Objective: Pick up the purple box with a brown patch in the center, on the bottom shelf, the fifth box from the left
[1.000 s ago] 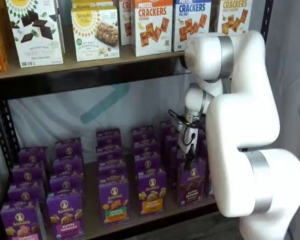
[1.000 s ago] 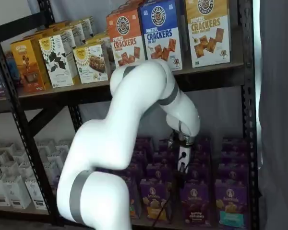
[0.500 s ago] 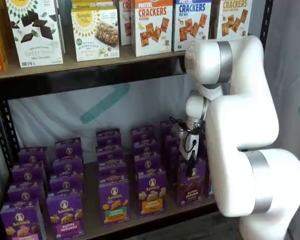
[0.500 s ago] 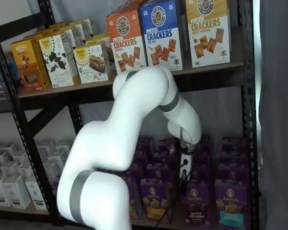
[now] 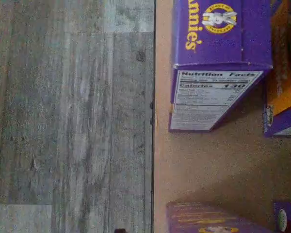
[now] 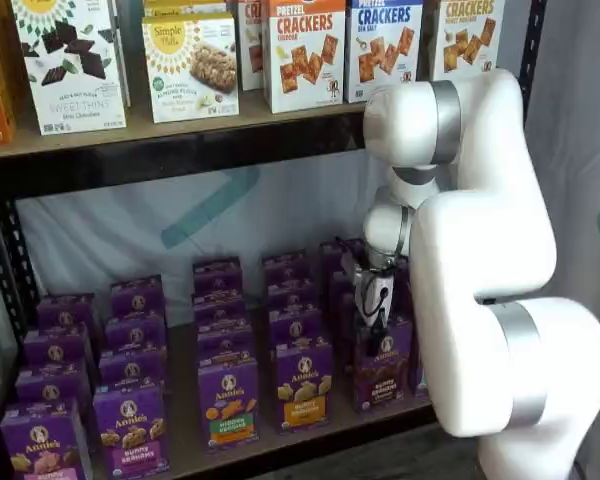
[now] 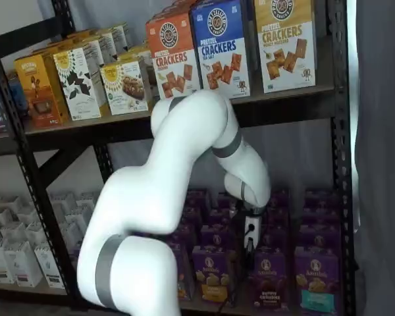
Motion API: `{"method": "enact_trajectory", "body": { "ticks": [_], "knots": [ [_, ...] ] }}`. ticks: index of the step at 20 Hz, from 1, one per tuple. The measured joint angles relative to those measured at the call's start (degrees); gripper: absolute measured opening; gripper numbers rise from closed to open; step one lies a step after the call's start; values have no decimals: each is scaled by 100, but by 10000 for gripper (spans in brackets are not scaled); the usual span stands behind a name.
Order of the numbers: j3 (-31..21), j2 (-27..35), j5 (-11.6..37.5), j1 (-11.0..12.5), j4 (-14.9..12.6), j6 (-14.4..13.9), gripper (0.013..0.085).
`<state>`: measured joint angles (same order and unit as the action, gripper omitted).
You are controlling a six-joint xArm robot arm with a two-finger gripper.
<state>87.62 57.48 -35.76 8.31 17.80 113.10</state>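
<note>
The purple box (image 6: 383, 365) with its dark brown centre patch stands upright in the front row of the bottom shelf (image 6: 180, 440); it also shows in the other shelf view as the purple box (image 7: 268, 280). My gripper (image 6: 372, 328) hangs just above that box's top edge, fingers pointing down, open, with nothing in it. From the front, the gripper (image 7: 249, 247) sits slightly left of and above the box. The wrist view looks down on a purple Annie's carton (image 5: 218, 63) at the board's front edge; I cannot tell which carton it is.
Purple cartons fill the row: an orange-patch one (image 6: 303, 385) to the left, a teal-patch one (image 7: 316, 280) to the right. Cracker boxes (image 6: 305, 50) line the upper shelf. The big white arm (image 6: 480, 250) blocks the right side. Grey plank floor (image 5: 72, 121) lies below the board edge.
The gripper has sunk a little toward the brown-patch box, and the arm's upper joint has shifted slightly left. No box has moved.
</note>
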Motion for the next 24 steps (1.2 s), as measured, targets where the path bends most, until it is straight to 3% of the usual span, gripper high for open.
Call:
{"method": "enact_trajectory", "body": {
  "ticks": [10, 16, 21, 23, 24],
  "knots": [
    [-434, -135, 768, 19, 28, 96, 850],
    [-580, -114, 1250, 7, -266, -143, 850],
    [-493, -87, 1146, 13, -507, -358, 850],
    [-435, -84, 997, 29, -618, -450, 770],
    [-423, -85, 953, 35, -671, -493, 770]
  ]
}}
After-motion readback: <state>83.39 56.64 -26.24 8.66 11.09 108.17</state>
